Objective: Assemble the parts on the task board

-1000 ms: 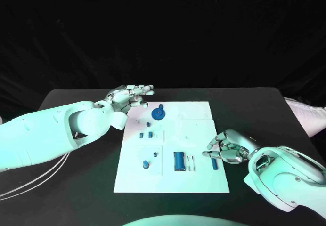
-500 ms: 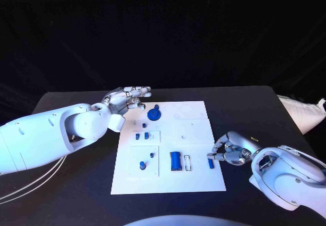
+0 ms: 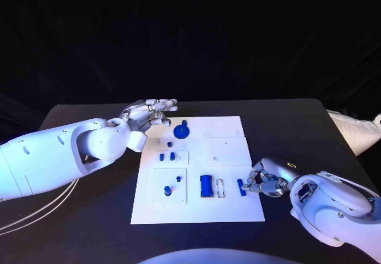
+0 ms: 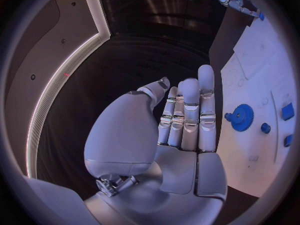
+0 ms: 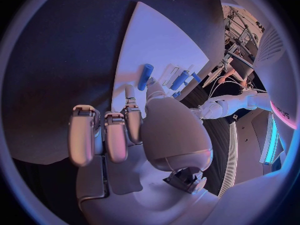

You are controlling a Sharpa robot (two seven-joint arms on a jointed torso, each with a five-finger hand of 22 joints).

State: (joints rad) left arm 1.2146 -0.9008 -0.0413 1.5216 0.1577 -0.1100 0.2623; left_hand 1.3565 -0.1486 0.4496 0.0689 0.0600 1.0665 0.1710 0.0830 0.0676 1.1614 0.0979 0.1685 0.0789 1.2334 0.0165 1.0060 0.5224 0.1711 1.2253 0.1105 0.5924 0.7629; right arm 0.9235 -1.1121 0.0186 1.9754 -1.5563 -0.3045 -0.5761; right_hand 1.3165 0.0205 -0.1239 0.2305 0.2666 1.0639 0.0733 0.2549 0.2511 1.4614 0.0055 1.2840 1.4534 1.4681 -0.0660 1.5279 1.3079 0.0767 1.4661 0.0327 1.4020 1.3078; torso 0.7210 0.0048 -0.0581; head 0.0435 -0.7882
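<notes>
The white task board (image 3: pixel 226 212) lies mid-table. On it are a blue gear (image 3: pixel 181 131) (image 4: pixel 242 117), three small blue parts (image 3: pixel 166 157), a blue block (image 3: pixel 206 186) and a thin blue pin (image 3: pixel 240 187) (image 5: pixel 145 77) lying flat near the board's right edge. My right hand (image 3: pixel 264 179) sits at that edge with its fingers curled in, fingertips (image 5: pixel 129 94) at the pin's near end. My left hand (image 3: pixel 151 113) (image 4: pixel 181 130) hovers by the board's far left corner, fingers extended and holding nothing.
A narrow white slot (image 3: pixel 221 188) lies between the block and the pin. Two more small blue pieces (image 3: pixel 167 190) sit on the board's near left panel. Black table (image 3: pixel 317 126) surrounds the board; a pale object (image 3: pixel 361 132) lies at the right edge.
The camera has shifted. Against the board, the blue pin has slid slightly towards the white slot, with my right hand following it. My left hand has stayed in place.
</notes>
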